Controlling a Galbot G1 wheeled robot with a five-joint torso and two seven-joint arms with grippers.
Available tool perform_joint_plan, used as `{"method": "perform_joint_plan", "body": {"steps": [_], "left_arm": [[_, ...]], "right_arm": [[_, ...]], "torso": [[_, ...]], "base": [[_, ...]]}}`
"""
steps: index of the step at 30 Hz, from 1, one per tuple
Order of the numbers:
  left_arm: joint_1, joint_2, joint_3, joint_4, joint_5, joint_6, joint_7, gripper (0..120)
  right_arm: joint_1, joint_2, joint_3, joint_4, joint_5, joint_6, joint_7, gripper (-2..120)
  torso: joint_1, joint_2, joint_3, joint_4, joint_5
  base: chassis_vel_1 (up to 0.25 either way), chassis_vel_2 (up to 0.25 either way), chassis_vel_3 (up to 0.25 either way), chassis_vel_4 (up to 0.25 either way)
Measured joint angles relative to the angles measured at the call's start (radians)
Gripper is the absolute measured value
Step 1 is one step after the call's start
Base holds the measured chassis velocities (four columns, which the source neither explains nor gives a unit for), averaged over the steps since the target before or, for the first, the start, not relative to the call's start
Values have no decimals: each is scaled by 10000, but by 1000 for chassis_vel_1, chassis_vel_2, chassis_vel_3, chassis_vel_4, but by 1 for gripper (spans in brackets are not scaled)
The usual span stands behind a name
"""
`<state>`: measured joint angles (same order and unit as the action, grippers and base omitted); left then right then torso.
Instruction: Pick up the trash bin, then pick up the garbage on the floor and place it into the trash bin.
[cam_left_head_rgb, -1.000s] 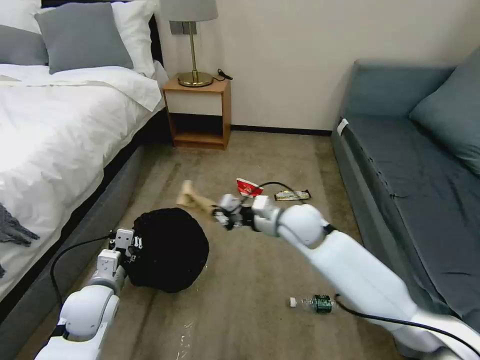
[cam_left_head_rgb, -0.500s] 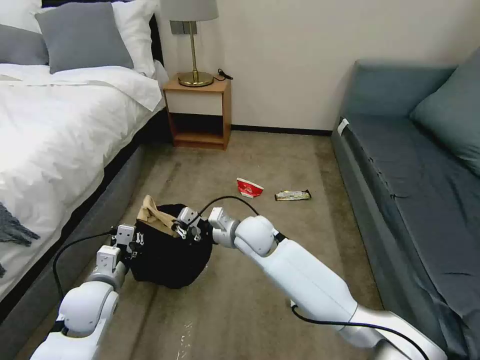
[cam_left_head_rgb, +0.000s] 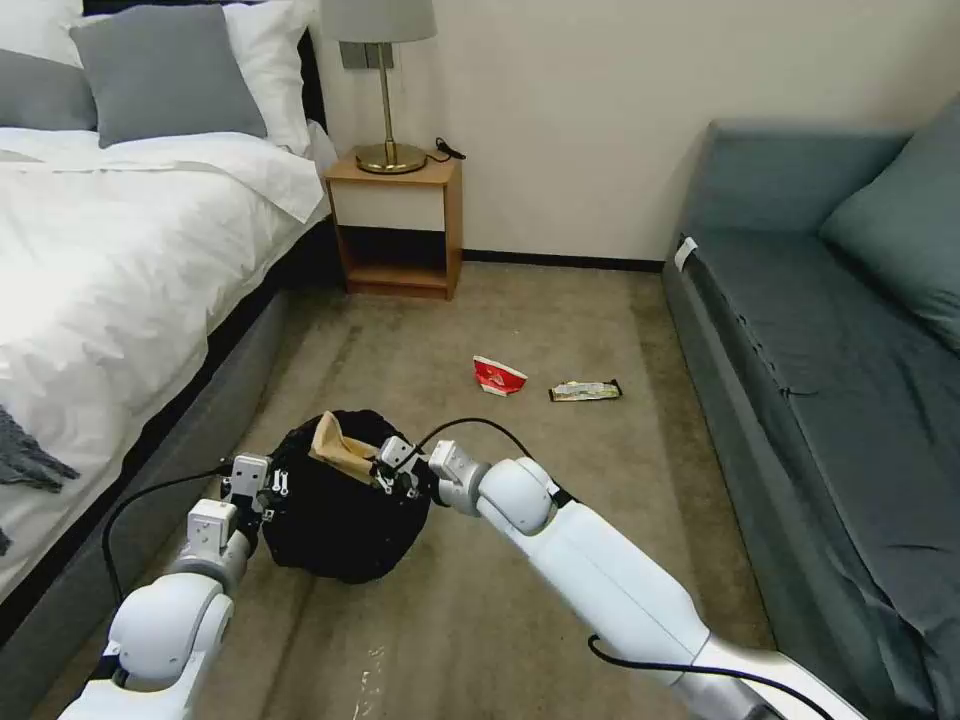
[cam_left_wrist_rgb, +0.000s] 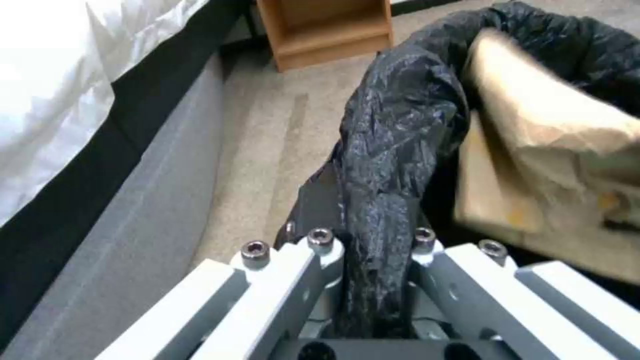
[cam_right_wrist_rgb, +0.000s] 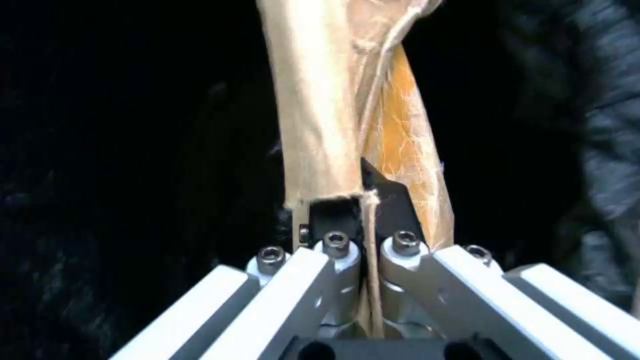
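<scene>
The trash bin (cam_left_head_rgb: 335, 520), draped in a crinkly black bag, is held off the carpet at lower left. My left gripper (cam_left_head_rgb: 262, 482) is shut on its bag-covered rim (cam_left_wrist_rgb: 387, 165). My right gripper (cam_left_head_rgb: 392, 468) is shut on the crumpled brown paper bag (cam_left_head_rgb: 342, 450), which hangs inside the bin's mouth. The right wrist view shows the paper bag (cam_right_wrist_rgb: 340, 115) pinched between the jaws against the black liner. On the carpet beyond lie a crushed red-and-white cup (cam_left_head_rgb: 498, 375) and a dark wrapper with yellow print (cam_left_head_rgb: 585, 390).
A bed (cam_left_head_rgb: 110, 260) with a grey base runs along the left. A wooden nightstand (cam_left_head_rgb: 398, 225) with a lamp stands at the back wall. A blue-grey sofa (cam_left_head_rgb: 830, 370) lines the right side. Open carpet lies between them.
My right arm swung left from mid-floor, carrying the brown paper bag over the bin and then down into its mouth. The left gripper kept its hold on the rim.
</scene>
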<state>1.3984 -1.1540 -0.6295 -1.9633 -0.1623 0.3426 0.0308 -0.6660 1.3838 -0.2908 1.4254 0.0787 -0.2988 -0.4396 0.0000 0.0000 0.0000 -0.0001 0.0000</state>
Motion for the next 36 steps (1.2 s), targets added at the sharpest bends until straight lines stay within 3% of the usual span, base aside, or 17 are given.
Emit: {"method": "perform_joint_plan", "body": {"steps": [4, 7, 23, 27, 36], "left_arm": [[-5, -6, 0, 0, 5, -4, 0, 4], [54, -7, -55, -2, 6, -38, 0, 4], [0, 211, -32, 344, -10, -302, 62, 4], [-97, 176, 26, 513, -11, -322, 69, 4], [-223, 175, 47, 567, -51, -323, 80, 4]], "right_arm": [[-84, 25, -58, 32, -70, 11, 31, 5], [-124, 33, -116, 37, -114, 14, 56, 20], [-157, 32, -112, 29, -324, 59, 57, 74], [-250, -29, -35, 146, -353, 63, 50, 94], [-240, -112, 164, 296, -327, 60, 69, 100]], "torso": [[0, 0, 0, 1, 0], [0, 0, 0, 1, 0], [0, 0, 0, 1, 0], [0, 0, 0, 1, 0], [0, 1, 0, 0, 0]], "base": [[0, 0, 0, 0], [0, 0, 0, 0], [0, 0, 0, 0], [0, 0, 0, 0], [0, 0, 0, 0]]}}
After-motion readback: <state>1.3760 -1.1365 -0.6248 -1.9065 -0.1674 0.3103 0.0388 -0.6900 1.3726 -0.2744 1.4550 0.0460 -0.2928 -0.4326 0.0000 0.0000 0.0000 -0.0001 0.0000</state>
